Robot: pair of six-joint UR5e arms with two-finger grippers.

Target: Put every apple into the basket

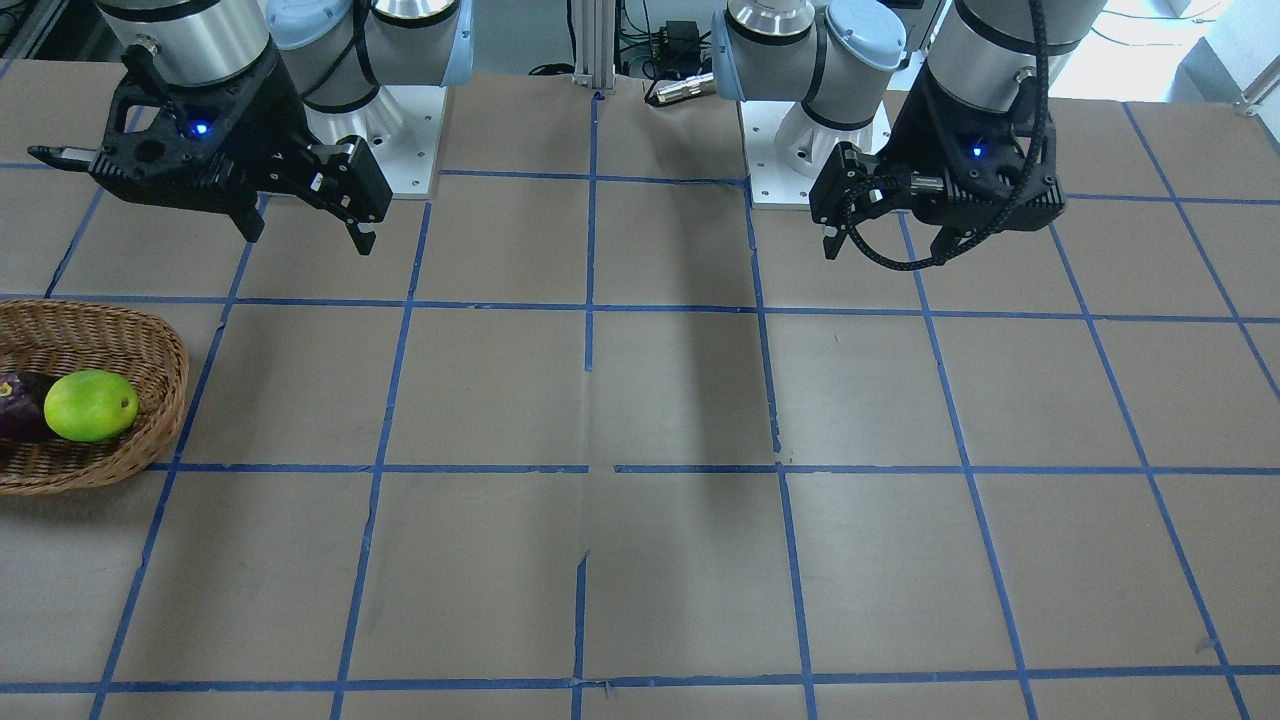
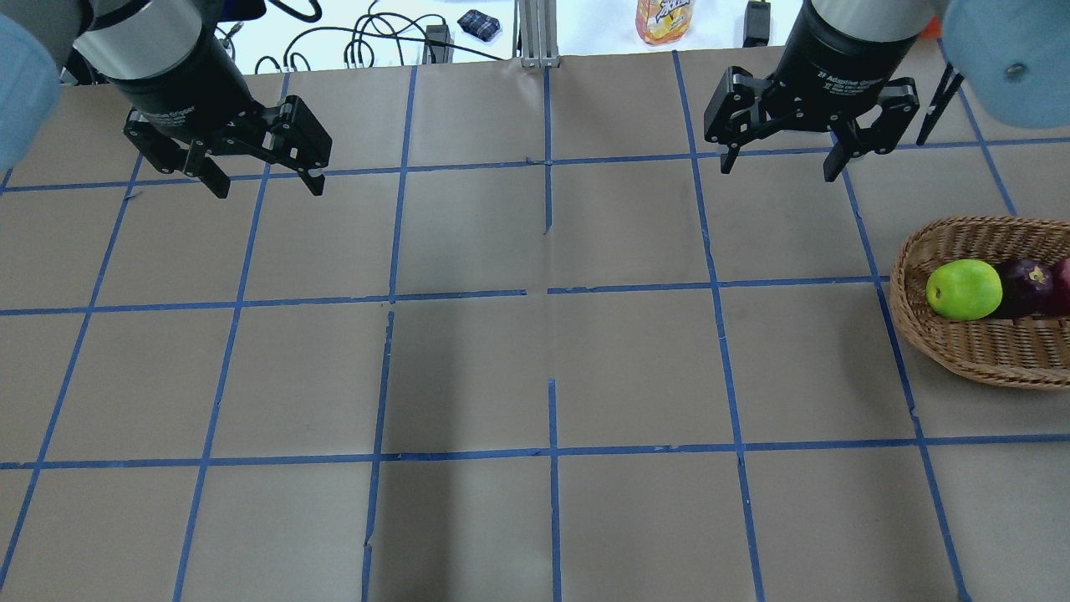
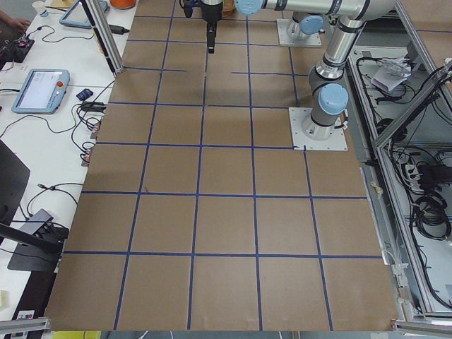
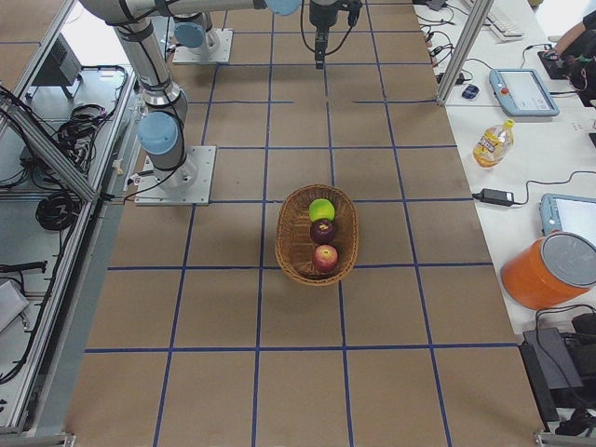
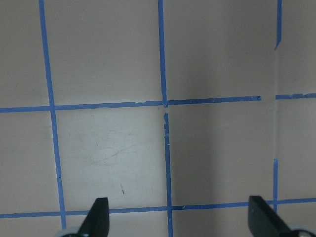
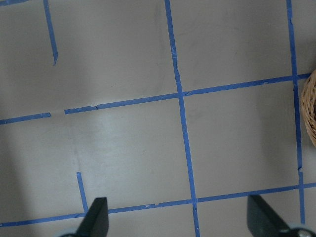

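All three apples lie in the light brown wicker basket point(image 2: 911, 276) on my right side: the yellow-green apple point(image 2: 963, 289), the dark purple apple point(image 2: 1025, 287) and the red apple point(image 2: 1062, 284), which the frame edge cuts off. The exterior right view shows the basket point(image 4: 284, 244) with the green point(image 4: 321, 209), purple point(image 4: 323, 231) and red point(image 4: 325, 258) apples in a row. My right gripper point(image 2: 777, 171) is open and empty, above the table and to the left of and beyond the basket. My left gripper point(image 2: 269, 189) is open and empty, far off at the table's left.
The table is brown paper with a blue tape grid. The basket's rim point(image 6: 311, 113) shows at the right wrist view's edge. An orange drink bottle point(image 2: 664, 17), cables and a metal post point(image 2: 535, 33) stand beyond the far edge. The arm bases point(image 1: 800, 150) sit on the robot's side.
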